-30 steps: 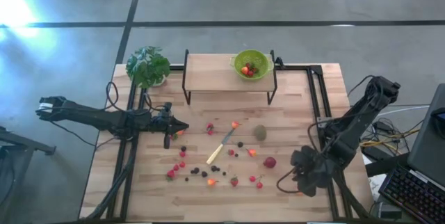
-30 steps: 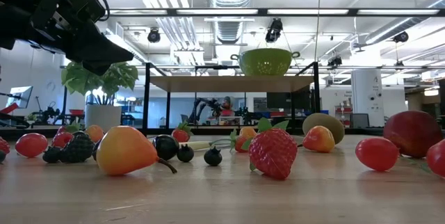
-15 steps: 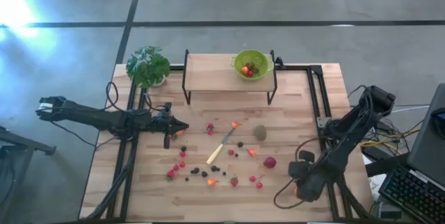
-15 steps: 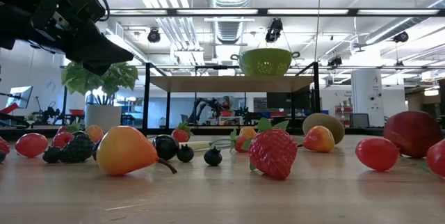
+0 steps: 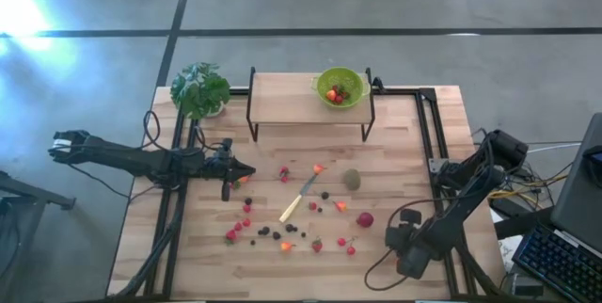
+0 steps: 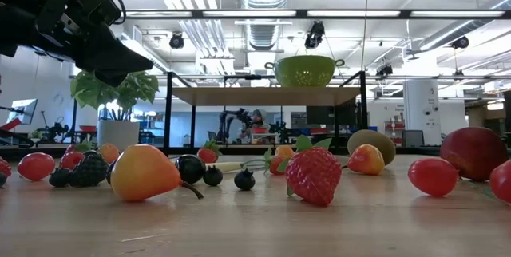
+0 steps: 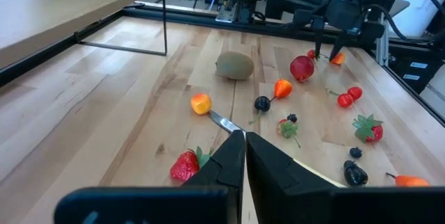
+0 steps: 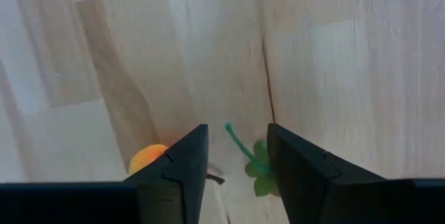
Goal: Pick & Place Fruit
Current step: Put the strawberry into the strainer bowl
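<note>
Fruit lies scattered mid-table around the knife. Your right gripper (jaws parted, empty) hangs at the table's 4 o'clock, a green stem between its fingers, an orange piece beside them. Left gripper, pinched closed and empty, hovers at 9. The bowl at 12 holds strawberries.

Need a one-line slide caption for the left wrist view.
Left hand, shut, hovers above scattered fruit and a kiwi on the wooden table.
</note>
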Action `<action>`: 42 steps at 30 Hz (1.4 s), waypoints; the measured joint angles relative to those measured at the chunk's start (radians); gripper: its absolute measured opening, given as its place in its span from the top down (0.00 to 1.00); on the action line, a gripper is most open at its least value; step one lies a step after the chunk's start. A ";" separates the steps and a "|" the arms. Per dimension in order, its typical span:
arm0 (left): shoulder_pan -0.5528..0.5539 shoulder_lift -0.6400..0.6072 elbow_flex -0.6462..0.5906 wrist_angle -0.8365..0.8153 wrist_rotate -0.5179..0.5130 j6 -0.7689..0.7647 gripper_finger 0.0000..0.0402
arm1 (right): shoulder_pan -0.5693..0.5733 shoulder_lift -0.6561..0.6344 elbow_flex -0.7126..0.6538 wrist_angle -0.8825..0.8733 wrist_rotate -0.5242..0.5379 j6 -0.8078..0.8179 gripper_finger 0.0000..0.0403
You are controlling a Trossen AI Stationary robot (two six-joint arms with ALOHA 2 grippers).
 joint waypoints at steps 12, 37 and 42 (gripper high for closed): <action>0.000 0.000 0.000 -0.005 0.000 0.000 0.95 | 0.000 -0.010 -0.001 -0.028 0.008 -0.022 0.90; 0.000 0.000 0.000 -0.004 0.000 0.000 0.95 | -0.050 -0.023 0.000 -0.254 0.221 0.065 0.98; 0.000 0.000 0.000 -0.003 0.000 0.000 0.95 | -0.112 -0.055 0.000 -0.253 0.272 0.064 0.98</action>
